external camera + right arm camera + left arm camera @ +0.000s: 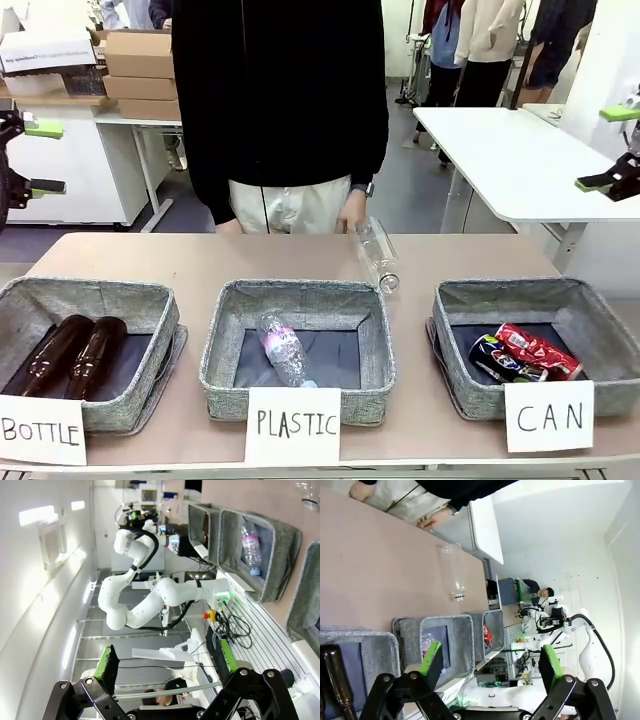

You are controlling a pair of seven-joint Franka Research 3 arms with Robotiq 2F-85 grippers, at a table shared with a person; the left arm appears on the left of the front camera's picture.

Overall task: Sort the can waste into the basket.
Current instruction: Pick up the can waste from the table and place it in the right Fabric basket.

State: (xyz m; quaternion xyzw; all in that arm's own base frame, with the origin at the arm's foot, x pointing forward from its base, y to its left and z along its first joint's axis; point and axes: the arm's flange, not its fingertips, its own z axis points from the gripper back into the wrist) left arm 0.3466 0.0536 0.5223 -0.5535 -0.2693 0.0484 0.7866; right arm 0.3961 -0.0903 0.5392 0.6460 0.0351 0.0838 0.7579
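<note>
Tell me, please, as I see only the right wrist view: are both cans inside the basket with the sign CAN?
Observer: Yes. The red can and the black can lie side by side in the CAN basket.
Operator: Does anything lie on the table itself?
Observer: One clear bottle lies there, close to the person's hand.
Operator: And the third basket?
Observer: The BOTTLE basket holds two brown bottles.

You see even, bright indoor light with soft shadows on the worktop (200, 270). Ceiling lamps (42, 516) glare white in the right wrist view; both wrist views bend at the edges.
</note>
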